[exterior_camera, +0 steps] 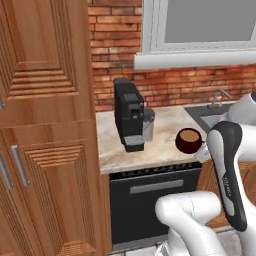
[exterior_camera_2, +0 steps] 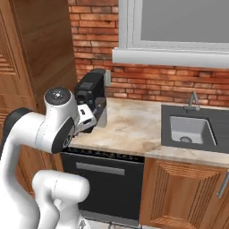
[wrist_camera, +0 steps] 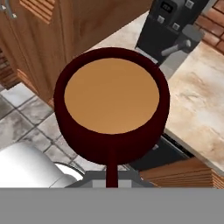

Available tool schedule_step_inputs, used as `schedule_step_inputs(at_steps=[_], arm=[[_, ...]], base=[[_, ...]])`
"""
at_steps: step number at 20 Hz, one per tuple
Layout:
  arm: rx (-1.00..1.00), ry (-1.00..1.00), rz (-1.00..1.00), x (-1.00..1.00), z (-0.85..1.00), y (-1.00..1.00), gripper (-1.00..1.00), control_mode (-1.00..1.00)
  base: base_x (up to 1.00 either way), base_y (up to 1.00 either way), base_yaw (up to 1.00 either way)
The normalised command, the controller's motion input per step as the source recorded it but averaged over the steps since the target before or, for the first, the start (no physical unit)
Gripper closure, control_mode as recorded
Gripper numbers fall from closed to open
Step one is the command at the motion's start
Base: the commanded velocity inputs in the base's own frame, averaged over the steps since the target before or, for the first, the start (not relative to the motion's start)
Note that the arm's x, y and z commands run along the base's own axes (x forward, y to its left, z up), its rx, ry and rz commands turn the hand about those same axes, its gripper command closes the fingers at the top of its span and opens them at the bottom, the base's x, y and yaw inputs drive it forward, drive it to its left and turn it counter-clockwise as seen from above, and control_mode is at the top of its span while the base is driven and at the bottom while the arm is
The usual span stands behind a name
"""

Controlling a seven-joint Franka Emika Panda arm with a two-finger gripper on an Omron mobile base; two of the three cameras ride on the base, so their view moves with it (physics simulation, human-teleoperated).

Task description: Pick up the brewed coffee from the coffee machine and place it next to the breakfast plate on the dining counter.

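My tool (wrist_camera: 111, 181) is clamped on the handle of the mug (wrist_camera: 111, 103), which hangs in the air, brim level and full of brown coffee. In the left base view the mug (exterior_camera: 189, 140) sits at 3 o'clock of the machine (exterior_camera: 129, 114) (off its tray), over the table's (exterior_camera: 165, 131) front edge.

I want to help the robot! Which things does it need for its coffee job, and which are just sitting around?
Needed for the job:
- the mug of coffee, held up off the worktop at the gripper
- the coffee machine

Just sitting around:
- the sink and tap
- the black oven
- the wooden cupboard
- the window
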Motion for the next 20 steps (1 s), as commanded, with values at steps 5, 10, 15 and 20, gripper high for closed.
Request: schedule_step_inputs(at_steps=[5,10,15,20], arm=[[0.0,0.0,0.0,0.0,0.0,0.0,1.0,1.0],[0.0,0.0,0.0,0.0,0.0,0.0,1.0,1.0],[0.0,0.0,0.0,0.0,0.0,0.0,1.0,1.0],[0.0,0.0,0.0,0.0,0.0,0.0,1.0,1.0]], base=[[-1.0,0.0,0.07],[-0.96,0.02,0.2],[-0.57,0.14,0.38],[-0.24,0.14,0.59]])
